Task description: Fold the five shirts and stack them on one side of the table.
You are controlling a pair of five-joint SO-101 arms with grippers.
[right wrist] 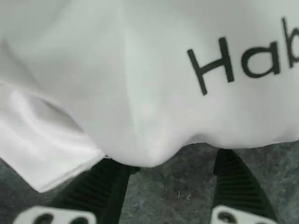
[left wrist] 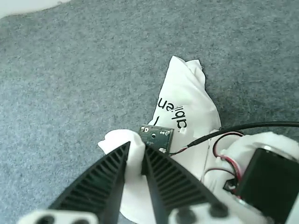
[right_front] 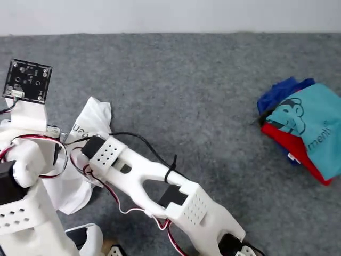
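At the left edge of the table [right_front: 186, 80], close to its near corner, the white shirt [right_front: 93, 120] lies bunched under both arms, not yet spread or folded. Well apart, by the right edge, sits the stack of folded shirts [right_front: 306, 125] — teal on top, red and blue beneath.

The left gripper [left wrist: 135, 148] has its jaws nearly together, pinching a small fold of the white cloth. The right gripper [right wrist: 170, 179] has its jaws apart, with an edge of the shirt draped just over the gap but not clamped.

The main risk looks to be the left pinch. It holds little cloth, so a pull could let it slip or lift only one layer. If the right jaws close where they are, they may catch several layers at once, and the shirt would twist when drawn out. The arms also sit very near each other, so a cable could snag.

The shirt's long axis runs roughly from the far edge toward the near edge, leaning a little left as it nears. Its narrow, peaked end points to the far edge — collar and hem cannot be told apart.
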